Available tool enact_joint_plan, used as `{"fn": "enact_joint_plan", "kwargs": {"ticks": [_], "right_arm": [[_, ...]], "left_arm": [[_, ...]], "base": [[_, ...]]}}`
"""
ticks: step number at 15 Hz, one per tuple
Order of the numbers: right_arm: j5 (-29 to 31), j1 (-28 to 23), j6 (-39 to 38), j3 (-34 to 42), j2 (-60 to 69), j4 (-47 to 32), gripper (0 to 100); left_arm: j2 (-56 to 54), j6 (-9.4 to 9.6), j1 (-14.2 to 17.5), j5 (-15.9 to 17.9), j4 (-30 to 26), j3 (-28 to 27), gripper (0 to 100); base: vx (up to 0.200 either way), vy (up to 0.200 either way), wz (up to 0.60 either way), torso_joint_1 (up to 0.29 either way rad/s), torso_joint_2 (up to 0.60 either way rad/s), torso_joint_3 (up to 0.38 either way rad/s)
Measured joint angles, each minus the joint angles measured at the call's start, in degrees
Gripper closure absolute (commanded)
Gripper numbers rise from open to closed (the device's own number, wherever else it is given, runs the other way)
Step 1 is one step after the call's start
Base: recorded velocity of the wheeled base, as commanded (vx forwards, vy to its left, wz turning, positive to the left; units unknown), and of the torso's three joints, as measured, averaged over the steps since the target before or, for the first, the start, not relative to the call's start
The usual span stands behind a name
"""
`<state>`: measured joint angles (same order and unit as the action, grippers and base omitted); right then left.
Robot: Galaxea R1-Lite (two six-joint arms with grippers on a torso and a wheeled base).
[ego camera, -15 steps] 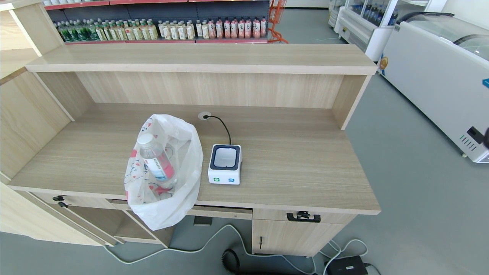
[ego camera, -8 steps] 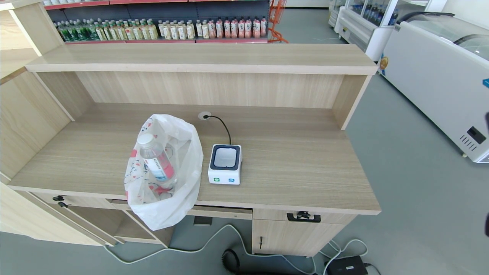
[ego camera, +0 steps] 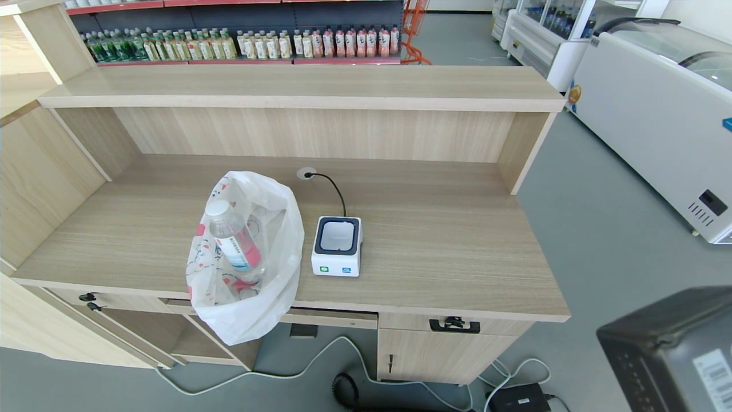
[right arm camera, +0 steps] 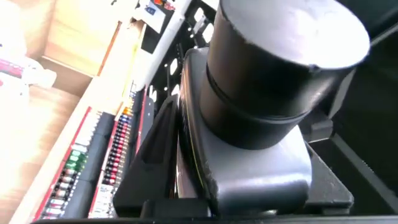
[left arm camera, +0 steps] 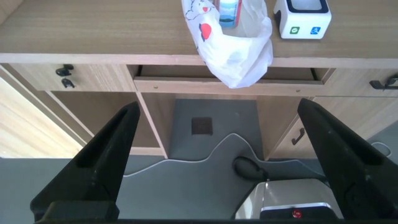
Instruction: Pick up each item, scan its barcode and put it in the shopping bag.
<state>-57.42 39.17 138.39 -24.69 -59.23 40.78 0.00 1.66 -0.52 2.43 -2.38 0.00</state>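
Note:
A white shopping bag (ego camera: 251, 297) with red print stands open at the counter's front edge and hangs partly over it. A clear water bottle (ego camera: 233, 239) with a white cap leans inside it. Just right of the bag sits the white barcode scanner (ego camera: 337, 247), window facing up. My left gripper (left arm camera: 217, 168) is open and holds nothing, low in front of the counter, with the bag (left arm camera: 236, 50) and scanner (left arm camera: 303, 18) above and beyond it. A dark bottle with a barcode label, held in my right gripper, is low at the right, off the counter's front corner. Its dark cylindrical cap (right arm camera: 273, 74) sits very close in the right wrist view.
The wooden counter (ego camera: 446, 240) has a raised back ledge and side walls. A drawer with a black handle (ego camera: 454, 325) sits under its right front. Cables and a black power box (ego camera: 517, 397) lie on the floor. Chest freezers (ego camera: 657, 114) stand to the right.
The dark bottle in my right gripper has come into the head view's lower right; before, only a dark sliver showed at the right edge. Bag, bottle and scanner have not moved.

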Motion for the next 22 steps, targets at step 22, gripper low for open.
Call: {"fn": "enact_joint_plan", "kwargs": {"ticks": [22], "right_arm": [[28.1, -23.6, -91.2, -1.5, 0.8, -15.1, 100]], "left_arm": [[0.0, 0.01, 0.0, 0.0, 0.0, 0.0, 0]], "base": [[0.000, 0.000, 0.00, 0.000, 0.00, 0.000]]}}
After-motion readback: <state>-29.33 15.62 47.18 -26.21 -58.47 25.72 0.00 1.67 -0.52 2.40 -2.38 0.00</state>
